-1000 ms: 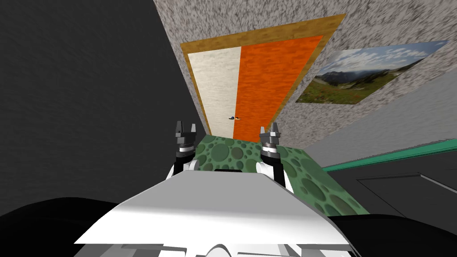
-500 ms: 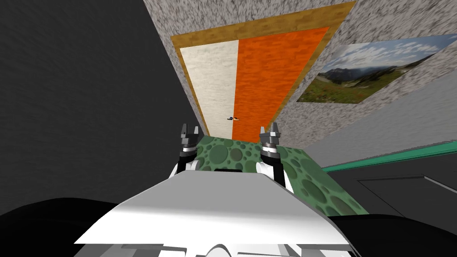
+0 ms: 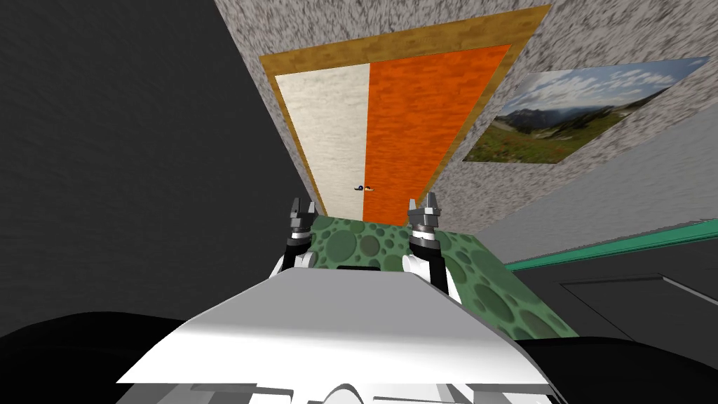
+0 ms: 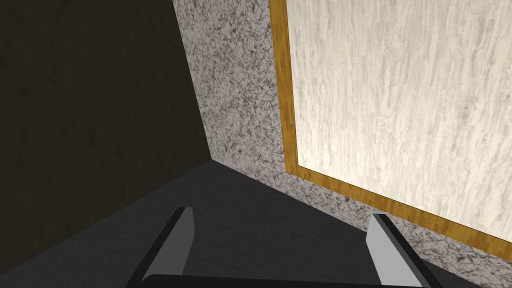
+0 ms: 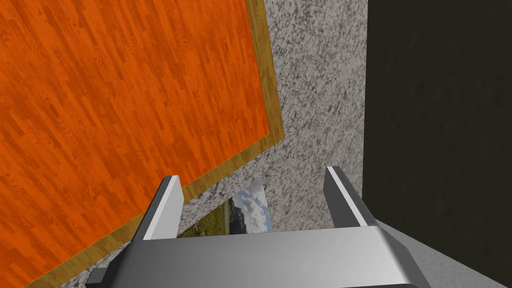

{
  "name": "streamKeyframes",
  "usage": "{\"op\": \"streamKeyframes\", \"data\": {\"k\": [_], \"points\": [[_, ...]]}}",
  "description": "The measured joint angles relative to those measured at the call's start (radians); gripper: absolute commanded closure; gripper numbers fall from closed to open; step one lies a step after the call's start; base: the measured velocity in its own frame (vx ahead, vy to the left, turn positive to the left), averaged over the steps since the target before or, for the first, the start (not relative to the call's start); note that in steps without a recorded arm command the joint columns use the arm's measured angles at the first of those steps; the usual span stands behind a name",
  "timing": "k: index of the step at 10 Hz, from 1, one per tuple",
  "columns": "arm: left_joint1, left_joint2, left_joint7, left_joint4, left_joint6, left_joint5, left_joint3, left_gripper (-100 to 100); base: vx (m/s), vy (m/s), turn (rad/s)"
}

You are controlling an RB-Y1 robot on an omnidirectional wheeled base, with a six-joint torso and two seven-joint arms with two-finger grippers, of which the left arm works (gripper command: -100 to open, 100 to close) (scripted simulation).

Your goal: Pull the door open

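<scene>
Double door (image 3: 393, 126) shut, 12 o'clock; handles (image 3: 362, 188) at centre seam, well apart from left tool (image 3: 303, 204), right tool (image 3: 424, 201), both spread, empty. Best approach square, centre on one before clamping.

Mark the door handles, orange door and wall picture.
door handles (image 3: 360, 187), head view, the dark one
orange door (image 3: 414, 126), head view, panel middle
wall picture (image 3: 561, 119), head view, its middle

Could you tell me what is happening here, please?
The robot faces a double door, cream left half, orange right half, which looks shut. Its left claw and right claw are held out in front, both open and empty. Neither has reached the small handles at the middle seam.
</scene>
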Motion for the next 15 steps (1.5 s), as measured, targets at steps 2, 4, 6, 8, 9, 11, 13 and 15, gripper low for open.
{"op": "streamKeyframes", "data": {"k": [2,4,6,8,9,11,13,15], "points": [[-0.007,0.009,0.006,0.038,-0.005,0.004,0.003,-100,0.102,-0.028,-0.045],[-0.012,0.021,0.016,0.079,-0.015,0.010,0.009,-100,0.096,-0.044,-0.044],[-0.031,0.027,0.020,0.127,-0.019,0.012,0.012,-100,0.095,-0.043,-0.045],[-0.038,0.034,0.027,0.168,-0.025,0.015,0.013,-100,0.110,-0.039,-0.053],[-0.043,0.041,0.032,0.187,-0.025,0.019,0.017,-100,0.110,-0.043,-0.046],[-0.055,0.050,0.040,0.246,-0.042,0.023,0.022,-100,0.110,-0.055,-0.049],[-0.064,0.056,0.046,0.286,-0.045,0.026,0.023,-100,0.100,-0.030,-0.054],[-0.076,0.068,0.055,0.332,-0.049,0.031,0.029,-100,0.101,-0.025,-0.046]]}}
